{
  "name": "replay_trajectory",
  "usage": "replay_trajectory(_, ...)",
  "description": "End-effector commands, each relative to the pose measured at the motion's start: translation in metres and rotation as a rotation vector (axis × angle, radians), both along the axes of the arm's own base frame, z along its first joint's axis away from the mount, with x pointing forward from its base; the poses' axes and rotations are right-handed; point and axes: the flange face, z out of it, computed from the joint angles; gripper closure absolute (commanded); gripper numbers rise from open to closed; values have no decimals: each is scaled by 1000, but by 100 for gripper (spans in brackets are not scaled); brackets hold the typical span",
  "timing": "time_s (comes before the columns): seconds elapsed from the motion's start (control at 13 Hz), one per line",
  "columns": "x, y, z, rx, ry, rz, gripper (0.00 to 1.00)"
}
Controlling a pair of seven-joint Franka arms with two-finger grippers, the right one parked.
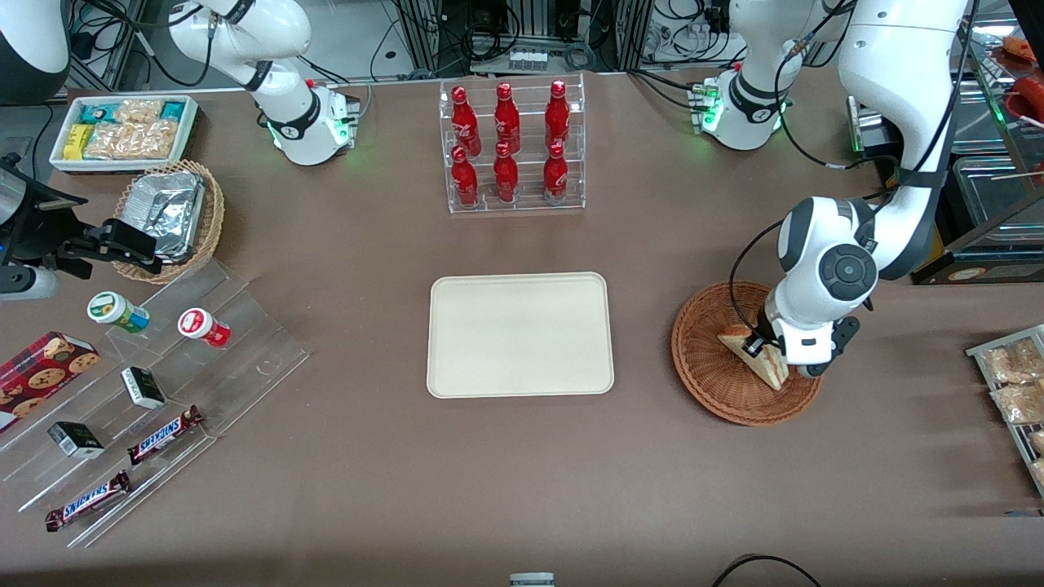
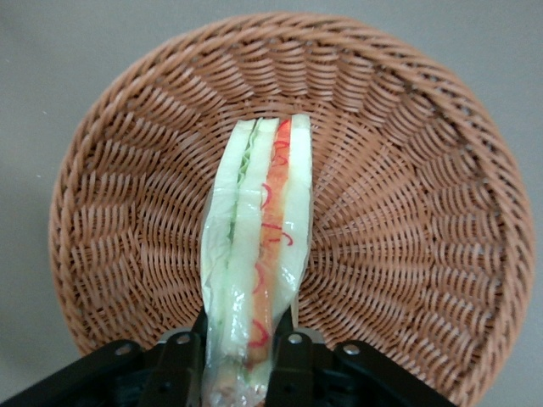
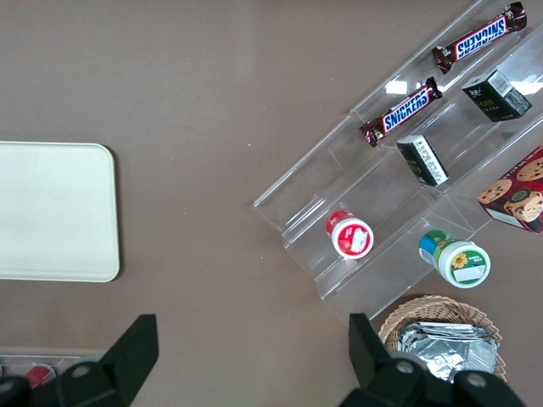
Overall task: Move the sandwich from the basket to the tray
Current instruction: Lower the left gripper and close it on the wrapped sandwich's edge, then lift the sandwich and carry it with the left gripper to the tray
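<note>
Down at the working arm's end of the surface [image 1: 522,473], I see the gripper [image 1: 765,346] lowered into the basket [image 1: 718,383], its fingers [image 2: 182,360] clamped on either face of the sandwich [image 2: 259,254]. That wedge sits on edge inside the wicker, layers showing. Between both arms lies the tray [image 1: 519,334], bare. Farther off stands the bottle rack [image 1: 514,147].

Glossy clear film wraps the sandwich [image 2: 259,254] in the rough woven wicker basket [image 2: 407,212], held by the matt black hand [image 2: 246,360].
</note>
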Motion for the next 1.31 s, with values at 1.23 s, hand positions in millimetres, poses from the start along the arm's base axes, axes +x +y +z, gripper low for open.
replay_trajectory(1.23, 21, -310, 95, -48, -34, -335, 100)
